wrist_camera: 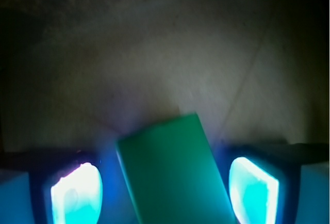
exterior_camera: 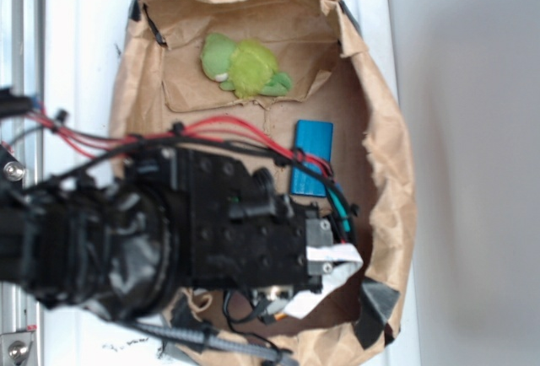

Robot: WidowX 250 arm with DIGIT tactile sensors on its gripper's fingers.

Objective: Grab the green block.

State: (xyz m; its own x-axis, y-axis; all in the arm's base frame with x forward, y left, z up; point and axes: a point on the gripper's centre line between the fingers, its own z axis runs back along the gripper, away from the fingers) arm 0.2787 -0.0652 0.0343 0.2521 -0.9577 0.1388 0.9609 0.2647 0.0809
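Brown paper [exterior_camera: 384,130], crumpled at its edges and taped at the corners, covers a white table [exterior_camera: 84,37] and carries everything in the scene. Largest on it is the black arm [exterior_camera: 169,231], reaching in from the left edge with red cables along its top. A plush toy [exterior_camera: 245,67] lies near the paper's far edge, and a blue block [exterior_camera: 311,157] sits toward the right edge, just beside the arm.

From the wrist camera, the green block [wrist_camera: 172,175] lies flat on the paper between the two glowing pads [wrist_camera: 77,193] of the gripper [wrist_camera: 165,195]. Its long axis runs away from the camera, tilted slightly left at the far end. The jaws stand spread, a gap showing on each side of the block. In the exterior view the arm hides it.
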